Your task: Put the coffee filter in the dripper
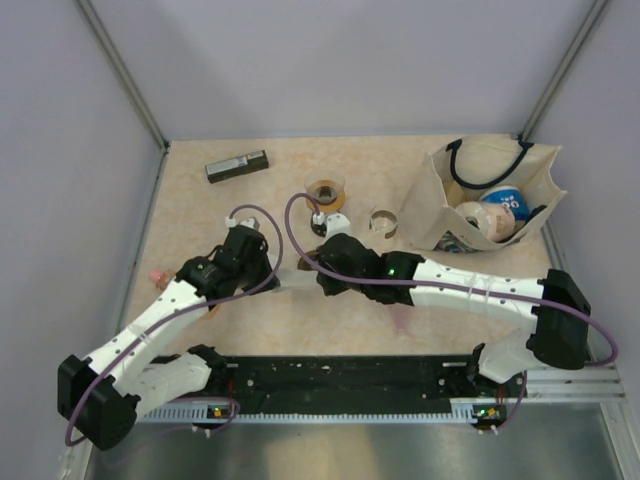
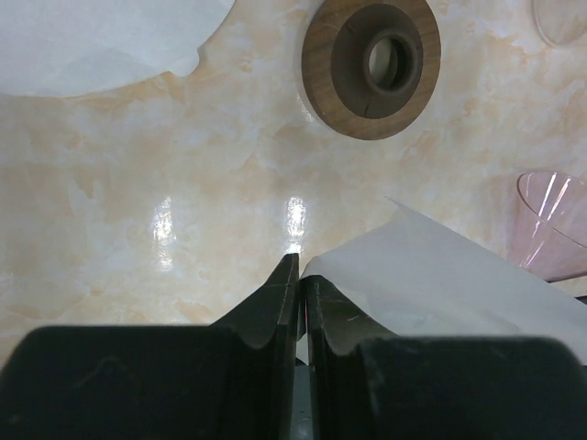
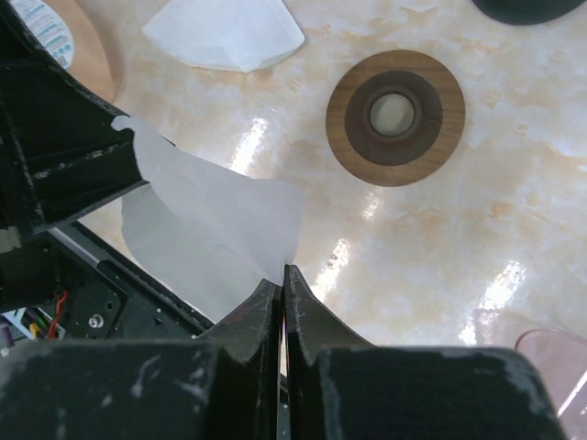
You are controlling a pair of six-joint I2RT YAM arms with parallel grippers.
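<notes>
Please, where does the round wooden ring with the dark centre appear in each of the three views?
Top external: the wooden ring is near the centre, a little below the middle.
Left wrist: the wooden ring is at the top edge, right of centre.
Right wrist: the wooden ring is upper right of centre.
Shared landmark: the white filter, lower right in the left wrist view and left of centre in the right wrist view.

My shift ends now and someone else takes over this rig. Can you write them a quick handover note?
The left fingers are shut on one edge of the coffee filter.
The right fingers are shut on the same filter, which is held between the two.
A pink cone, apparently the dripper, sits nearby with no filter in it. A wooden ring and a second filter lie on the table.
Done: filter grasped.
Left: seat it in the dripper.
</notes>
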